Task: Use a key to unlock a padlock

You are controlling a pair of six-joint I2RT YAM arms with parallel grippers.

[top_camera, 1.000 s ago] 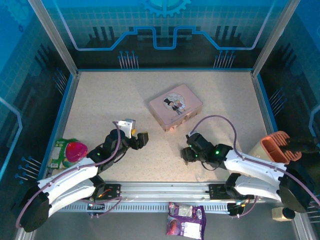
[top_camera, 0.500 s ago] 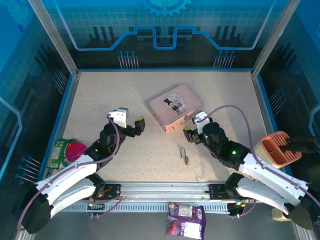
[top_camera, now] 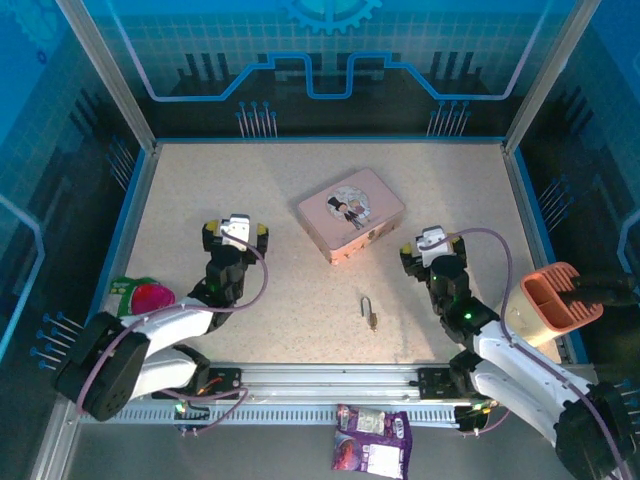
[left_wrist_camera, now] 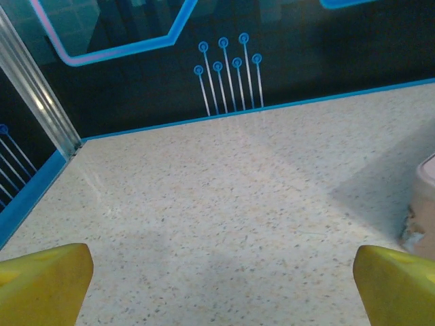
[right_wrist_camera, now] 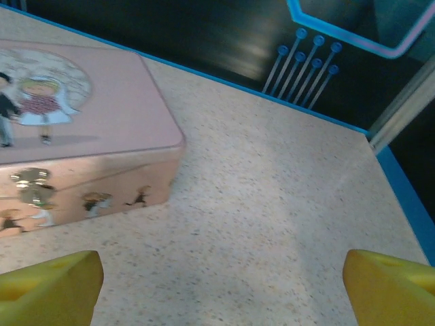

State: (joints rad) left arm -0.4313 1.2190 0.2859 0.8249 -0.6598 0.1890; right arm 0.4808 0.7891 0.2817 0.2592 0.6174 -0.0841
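While the padlock (top_camera: 370,313) lies on the tabletop (top_camera: 300,190) between the arms, apart from both, the left gripper (top_camera: 235,229) and right gripper (top_camera: 432,244) are held wide open and empty, and unlocking is judged not yet done

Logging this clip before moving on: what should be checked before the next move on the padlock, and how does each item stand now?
1. The padlock lies free on the table, apart from both grippers: ok.
2. The left gripper is open and empty: ok.
3. The right gripper is open and empty: ok.
4. Where the key is: cannot tell, too small to make out.
5. Whether the padlock's shackle is open or shut: cannot tell.
6. The pink box sits apart from the padlock, out of the way: ok.
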